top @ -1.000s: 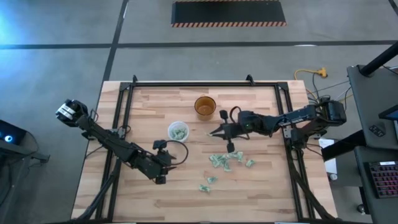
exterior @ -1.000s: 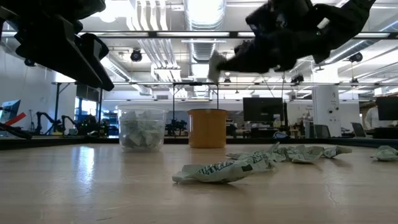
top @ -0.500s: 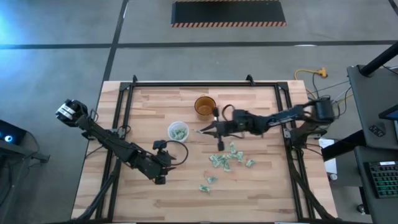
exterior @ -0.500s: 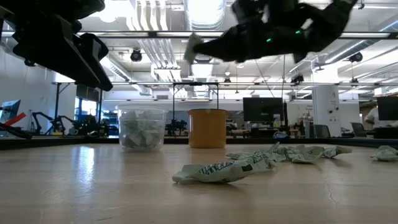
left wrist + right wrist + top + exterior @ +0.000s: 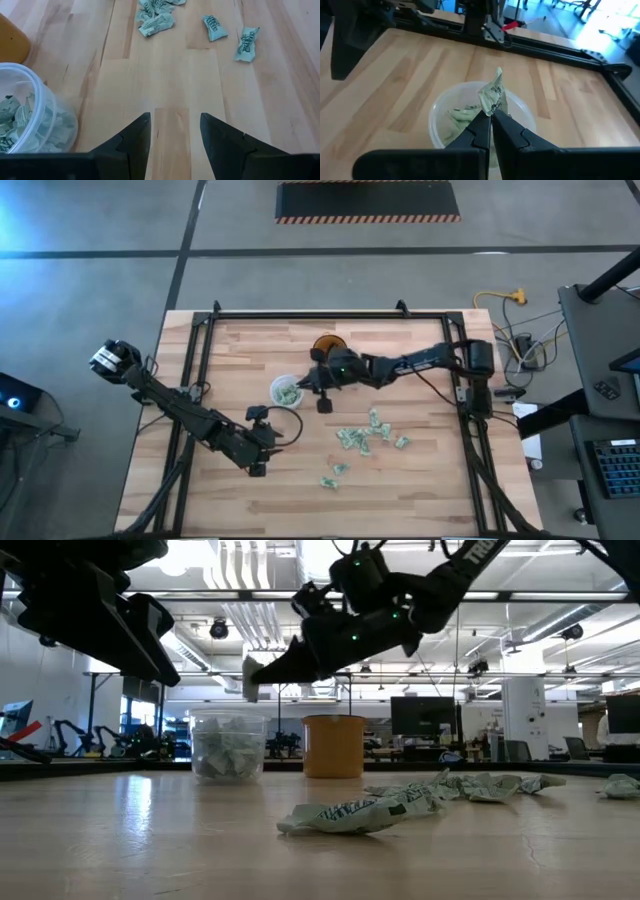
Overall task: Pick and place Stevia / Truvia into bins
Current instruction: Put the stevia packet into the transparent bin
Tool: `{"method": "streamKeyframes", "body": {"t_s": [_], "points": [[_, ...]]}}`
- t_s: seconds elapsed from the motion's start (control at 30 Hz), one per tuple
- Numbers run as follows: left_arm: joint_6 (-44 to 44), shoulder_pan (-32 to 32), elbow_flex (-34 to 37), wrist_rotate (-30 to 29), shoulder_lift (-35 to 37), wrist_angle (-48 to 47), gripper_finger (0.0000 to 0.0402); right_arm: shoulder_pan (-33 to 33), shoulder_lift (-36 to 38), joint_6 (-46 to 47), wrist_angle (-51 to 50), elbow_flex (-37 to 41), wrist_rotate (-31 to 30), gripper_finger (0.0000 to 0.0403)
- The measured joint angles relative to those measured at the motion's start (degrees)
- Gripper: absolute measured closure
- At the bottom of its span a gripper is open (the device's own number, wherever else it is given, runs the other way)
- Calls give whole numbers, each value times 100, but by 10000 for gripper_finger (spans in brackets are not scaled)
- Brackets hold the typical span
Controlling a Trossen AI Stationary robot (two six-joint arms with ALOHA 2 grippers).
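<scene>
Your right gripper (image 5: 491,116) swung leftward since before, pinching a sachet (image 5: 493,95) over the translucent cup (image 5: 440,120); your left gripper (image 5: 174,131) waited, fingers spread.

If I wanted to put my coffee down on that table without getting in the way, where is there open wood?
The widest bare stretch is the near right corner, beyond the loose sachets. The far left corner is also bare. It is crowded mid-table: the right gripper holds a sachet over the translucent cup, and the left gripper waits nearby.
</scene>
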State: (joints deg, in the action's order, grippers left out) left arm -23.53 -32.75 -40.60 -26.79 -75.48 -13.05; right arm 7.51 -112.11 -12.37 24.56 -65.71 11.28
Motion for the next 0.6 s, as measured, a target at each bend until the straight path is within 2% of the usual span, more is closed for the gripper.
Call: {"method": "streamKeyframes", "body": {"t_s": [0.13, 0.33, 0.43, 0.6], "points": [[0, 0, 0, 2, 0, 2, 246, 0, -319, 41, -132, -292, 146, 394], [0, 0, 0, 2, 0, 0, 246, 9, -278, -65, -341, -310, 247, 389], [0, 0, 0, 2, 0, -1, 246, 4, -137, -95, -492, -242, 418, 367], [0, 0, 2, 2, 0, 7, 246, 15, -14, -151, -799, -219, 382, 309]]}}
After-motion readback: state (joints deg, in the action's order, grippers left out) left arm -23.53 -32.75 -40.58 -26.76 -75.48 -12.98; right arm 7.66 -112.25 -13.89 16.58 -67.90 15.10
